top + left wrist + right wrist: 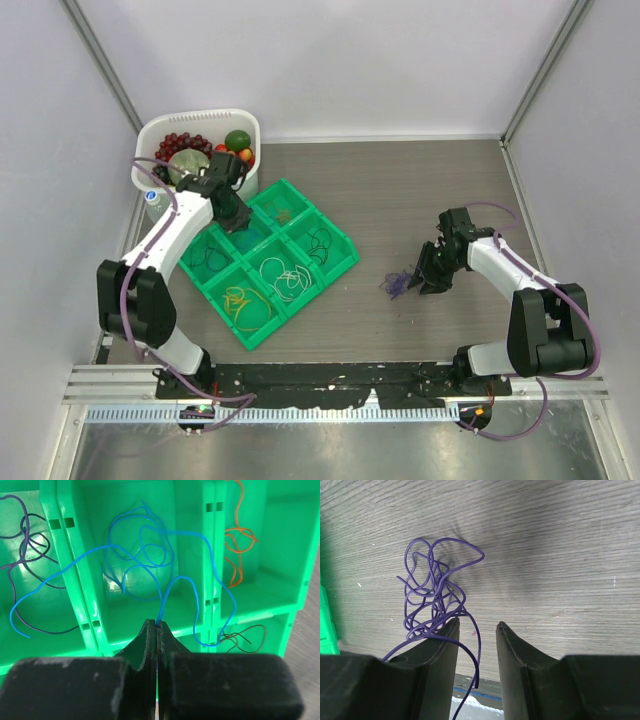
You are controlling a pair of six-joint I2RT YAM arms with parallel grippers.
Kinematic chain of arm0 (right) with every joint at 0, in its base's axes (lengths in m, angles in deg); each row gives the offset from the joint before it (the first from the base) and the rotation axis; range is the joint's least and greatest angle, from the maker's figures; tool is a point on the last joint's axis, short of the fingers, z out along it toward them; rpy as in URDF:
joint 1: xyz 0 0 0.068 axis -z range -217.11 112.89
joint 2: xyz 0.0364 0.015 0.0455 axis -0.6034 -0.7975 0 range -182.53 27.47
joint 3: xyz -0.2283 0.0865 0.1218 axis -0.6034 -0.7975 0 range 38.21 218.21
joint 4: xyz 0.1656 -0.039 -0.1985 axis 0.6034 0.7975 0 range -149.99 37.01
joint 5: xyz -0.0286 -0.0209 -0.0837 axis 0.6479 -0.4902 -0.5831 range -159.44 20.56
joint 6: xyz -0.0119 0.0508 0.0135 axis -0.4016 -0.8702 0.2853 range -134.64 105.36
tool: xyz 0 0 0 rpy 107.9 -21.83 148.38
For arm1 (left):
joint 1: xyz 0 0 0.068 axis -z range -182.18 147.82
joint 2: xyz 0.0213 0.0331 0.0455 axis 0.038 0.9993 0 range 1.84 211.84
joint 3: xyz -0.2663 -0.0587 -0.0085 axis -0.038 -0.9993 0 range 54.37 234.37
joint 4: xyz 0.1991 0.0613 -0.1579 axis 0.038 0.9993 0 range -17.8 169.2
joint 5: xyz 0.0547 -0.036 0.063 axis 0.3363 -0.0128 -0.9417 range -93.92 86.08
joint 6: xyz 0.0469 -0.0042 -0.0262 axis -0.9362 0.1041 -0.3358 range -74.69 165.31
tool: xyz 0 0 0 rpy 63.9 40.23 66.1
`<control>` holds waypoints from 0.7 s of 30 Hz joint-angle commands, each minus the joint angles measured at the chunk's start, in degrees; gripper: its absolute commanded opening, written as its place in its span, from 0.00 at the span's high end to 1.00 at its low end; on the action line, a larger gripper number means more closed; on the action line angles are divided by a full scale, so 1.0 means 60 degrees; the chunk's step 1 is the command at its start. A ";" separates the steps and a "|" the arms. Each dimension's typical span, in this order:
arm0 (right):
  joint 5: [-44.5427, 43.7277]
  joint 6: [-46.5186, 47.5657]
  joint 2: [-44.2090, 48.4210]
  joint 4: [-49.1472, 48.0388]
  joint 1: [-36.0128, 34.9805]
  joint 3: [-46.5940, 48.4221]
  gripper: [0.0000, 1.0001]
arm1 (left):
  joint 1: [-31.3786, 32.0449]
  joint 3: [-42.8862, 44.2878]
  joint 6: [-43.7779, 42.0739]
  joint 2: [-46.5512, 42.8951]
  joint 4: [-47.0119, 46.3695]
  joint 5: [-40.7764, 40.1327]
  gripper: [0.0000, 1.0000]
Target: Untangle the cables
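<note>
In the left wrist view my left gripper (157, 626) is shut on a blue cable (172, 587) that rises from a heap of blue cables (140, 550) in the middle compartment of the green tray (95, 625). Purple cables (22, 545) lie in the compartment to the left, an orange cable (235, 555) to the right, a black one (245, 636) below it. In the top view the left gripper (236, 216) hangs over the tray (345, 262). My right gripper (476, 625) is open just short of a purple tangle (432, 597) on the table (398, 284); one strand curls between its jaws.
A white basket (250, 128) of fruit stands at the back left, right behind the tray. Other tray compartments hold yellow (240, 302), white (287, 280) and black (320, 240) cables. The right gripper (433, 272) sits on the wooden table right of the tray.
</note>
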 commanded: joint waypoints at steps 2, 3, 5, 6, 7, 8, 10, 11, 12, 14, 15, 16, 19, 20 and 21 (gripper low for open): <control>0.0176 0.0124 0.0082 -0.0138 -0.0051 0.0140 0.59 | -0.0004 0.0590 -0.0338 -0.0129 0.0109 0.0132 1.00; 0.0176 0.0124 0.0097 -0.0152 -0.0052 0.0126 0.59 | -0.0004 0.0561 -0.0353 -0.0421 -0.0008 0.0118 1.00; 0.0191 0.0124 0.0083 -0.0152 -0.0081 0.0140 0.59 | 0.0011 0.0460 -0.0614 -0.1109 -0.0475 0.0263 1.00; 0.0191 0.0139 0.0068 -0.0152 -0.0081 0.0140 0.59 | 0.0011 0.0386 -0.0761 -0.1417 -0.0811 0.0366 1.00; 0.0191 0.0139 0.0039 -0.0138 -0.0081 0.0140 0.59 | -0.0018 0.0269 -0.0879 -0.1797 -0.1308 0.0512 1.00; 0.0191 0.0125 0.0053 -0.0152 -0.0081 0.0140 0.59 | -0.0004 0.0094 -0.1011 -0.2106 -0.1806 0.0702 1.00; 0.0176 0.0110 0.0039 -0.0167 -0.0095 0.0111 0.59 | -0.0091 -0.0127 -0.1041 -0.2415 -0.2613 0.1155 1.00; 0.0162 0.0124 0.0053 -0.0152 -0.0096 0.0111 0.59 | -0.0149 -0.0171 -0.1027 -0.2417 -0.3037 0.1506 1.00; 0.0162 0.0124 0.0039 -0.0152 -0.0096 0.0096 0.59 | -0.0208 -0.0157 -0.0969 -0.2330 -0.3360 0.2118 1.00; 0.0176 0.0110 0.0053 -0.0167 -0.0096 0.0111 0.59 | -0.0369 -0.0084 -0.0691 -0.1906 -0.3815 0.3042 1.00; 0.0191 0.0139 0.0039 -0.0152 -0.0110 0.0096 0.59 | -0.0413 -0.0083 -0.0516 -0.1701 -0.4021 0.3424 1.00; 0.0206 0.0139 0.0038 -0.0152 -0.0110 0.0111 0.59 | -0.0428 -0.0098 -0.0340 -0.1510 -0.4211 0.3646 1.00; 0.0206 0.0125 0.0068 -0.0167 -0.0096 0.0082 0.59 | -0.0472 -0.0215 -0.0090 -0.1172 -0.4505 0.3940 1.00; 0.0206 0.0139 0.0097 -0.0167 -0.0096 0.0082 0.59 | -0.0487 -0.0302 -0.0060 -0.1113 -0.4608 0.3999 1.00; 0.0206 0.0125 0.0126 -0.0167 -0.0096 0.0082 0.59 | -0.0530 -0.0448 -0.0045 -0.1084 -0.4681 0.3999 1.00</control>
